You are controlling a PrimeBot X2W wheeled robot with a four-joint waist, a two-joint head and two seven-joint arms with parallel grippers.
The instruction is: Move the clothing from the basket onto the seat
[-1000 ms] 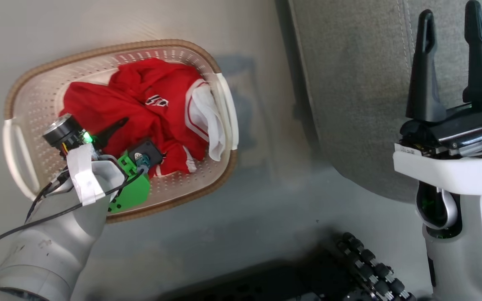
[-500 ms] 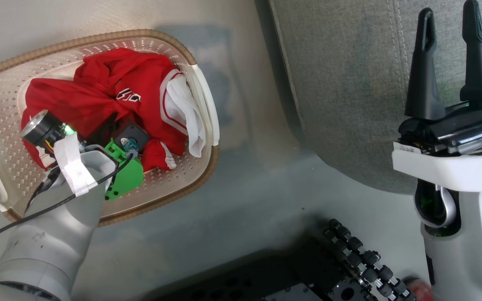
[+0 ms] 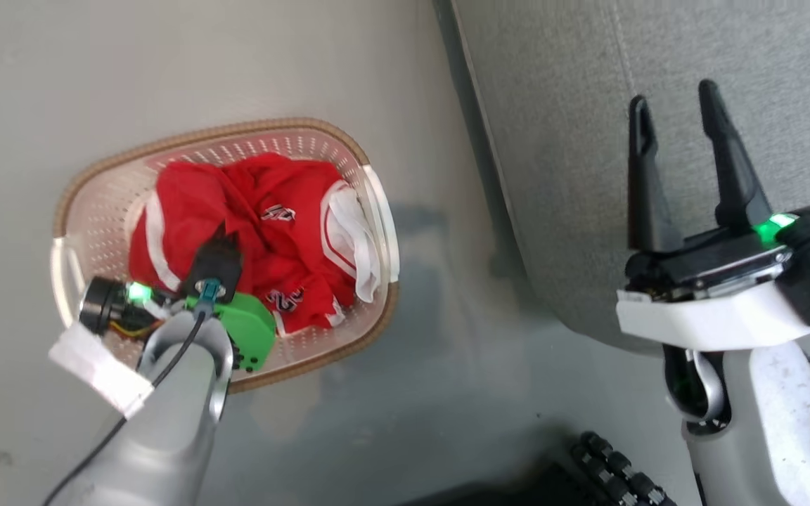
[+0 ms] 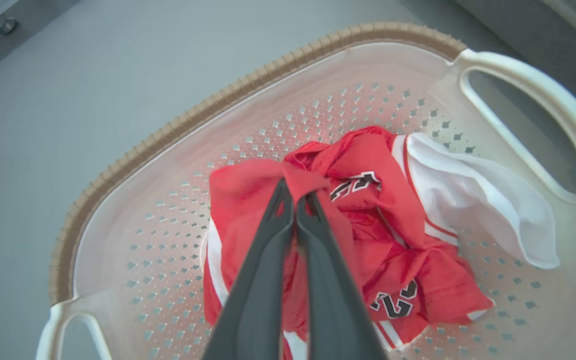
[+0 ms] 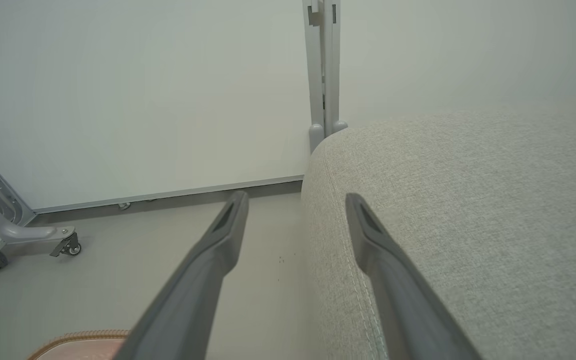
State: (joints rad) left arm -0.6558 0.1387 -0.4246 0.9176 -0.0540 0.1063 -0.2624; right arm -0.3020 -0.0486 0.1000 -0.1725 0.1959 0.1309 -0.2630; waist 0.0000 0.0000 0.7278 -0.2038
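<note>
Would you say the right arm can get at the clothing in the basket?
Probably not cleanly: the left end effector is shut on the clothing, its arm crossing the basket; the right end effector stands open over the seat.

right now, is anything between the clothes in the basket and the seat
Only the basket wall and handle on the seat side, which the clothing must be lifted over. Beyond it, only floor. The open right tool hangs over the seat's edge.
</note>
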